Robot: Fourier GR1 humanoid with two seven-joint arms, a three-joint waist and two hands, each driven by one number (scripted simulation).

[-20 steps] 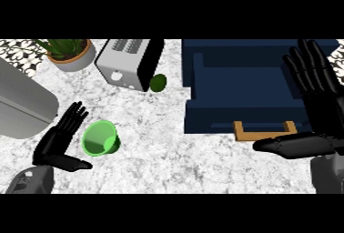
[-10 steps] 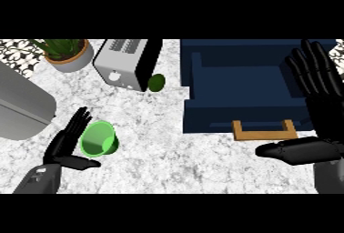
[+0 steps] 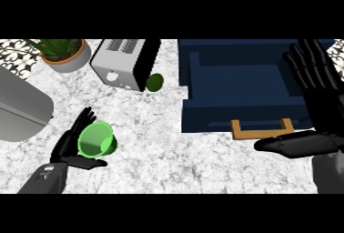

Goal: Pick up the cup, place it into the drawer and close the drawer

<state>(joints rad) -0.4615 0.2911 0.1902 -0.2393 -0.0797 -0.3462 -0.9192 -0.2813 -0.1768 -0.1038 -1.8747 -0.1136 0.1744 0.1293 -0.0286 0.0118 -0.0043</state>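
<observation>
The left robot hand [image 3: 73,146], fingers straight and released, cradles the translucent green plastic cup [image 3: 96,140] standing upright on the marbled bench [image 3: 174,159], with the open navy drawer [image 3: 242,98] well to the right.

Left hand [image 3: 70,148] palm partly behind green cup [image 3: 96,139], plant [image 3: 59,49] top cut off by upper band, grey appliance [image 3: 20,109] cut at left edge, right hand [image 3: 316,91] partly off right edge, small green obj [image 3: 155,82] beside toaster [image 3: 124,63], can't tell what it is.
</observation>
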